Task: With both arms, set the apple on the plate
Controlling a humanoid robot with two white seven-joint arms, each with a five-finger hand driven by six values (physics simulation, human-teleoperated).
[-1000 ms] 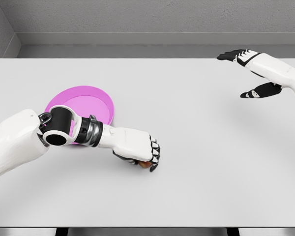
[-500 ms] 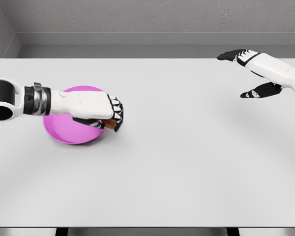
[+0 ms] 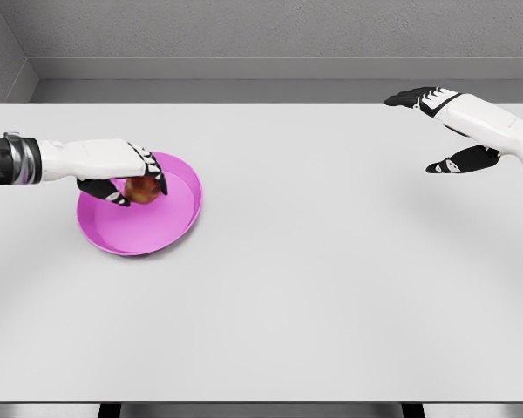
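Observation:
A red-brown apple (image 3: 141,189) is held in my left hand (image 3: 132,181), whose fingers curl around it from above. The hand hovers over the back left part of the magenta plate (image 3: 166,228), which lies on the left side of the white table. I cannot tell whether the apple touches the plate. My right hand (image 3: 436,131) is raised at the far right of the table, fingers spread, holding nothing.
The white table (image 3: 331,279) stretches wide to the right and front of the plate. A grey wall runs along its back edge, and the front edge lies near the bottom of the view.
My left hand carried the apple from the table's front middle leftward and back, ending over the plate. The right arm stayed still.

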